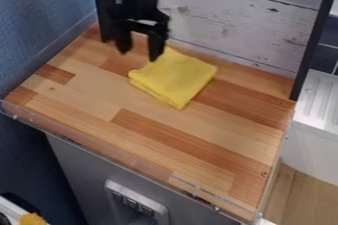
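One black pincer (pixel 140 55): hangs over the back left part of the worktop, its two fingers spread well apart with wood showing between them; nothing is gripped.
Yellow cloth (pixel 175 78): folded into a rough square, just beside the pincer, to its right in the view and a little nearer the camera; one finger hangs close to the cloth's upper left edge, and whether they touch I cannot tell.
Wooden worktop (pixel 132 132): beneath the pincer and the cloth, made of pale and reddish strips, reaching toward the camera.
Plank panel (pixel 231 21): behind the pincer and to its right, whitish, with dark seams and knots.
Black post (pixel 314 36): well to the pincer's right, upright at the panel's end.
White ridged surface (pixel 320 98): farther right of the pincer, past the post.
Blue wall (pixel 39 26): left of the pincer.
Grey cabinet front (pixel 86 169): well below the pincer, under the worktop's near edge.
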You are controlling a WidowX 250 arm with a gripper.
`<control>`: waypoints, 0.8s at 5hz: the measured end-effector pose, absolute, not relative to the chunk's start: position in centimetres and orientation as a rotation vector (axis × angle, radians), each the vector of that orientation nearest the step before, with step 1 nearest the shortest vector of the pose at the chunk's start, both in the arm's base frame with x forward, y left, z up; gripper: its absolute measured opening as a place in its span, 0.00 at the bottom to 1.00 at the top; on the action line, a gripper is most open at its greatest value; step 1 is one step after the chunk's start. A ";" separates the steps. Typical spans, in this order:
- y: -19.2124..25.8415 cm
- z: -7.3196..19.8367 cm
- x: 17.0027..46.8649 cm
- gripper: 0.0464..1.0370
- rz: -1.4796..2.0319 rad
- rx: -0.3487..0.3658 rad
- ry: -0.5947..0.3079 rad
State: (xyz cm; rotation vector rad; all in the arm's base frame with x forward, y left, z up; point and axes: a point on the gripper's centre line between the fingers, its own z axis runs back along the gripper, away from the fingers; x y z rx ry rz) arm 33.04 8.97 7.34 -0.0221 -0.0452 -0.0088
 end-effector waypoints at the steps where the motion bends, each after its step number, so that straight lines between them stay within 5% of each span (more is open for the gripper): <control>1: 10.9 8.5 31.4 0.96 -0.018 -0.006 -0.058; 4: 14.4 9.3 28.1 0.96 -0.012 0.003 0.000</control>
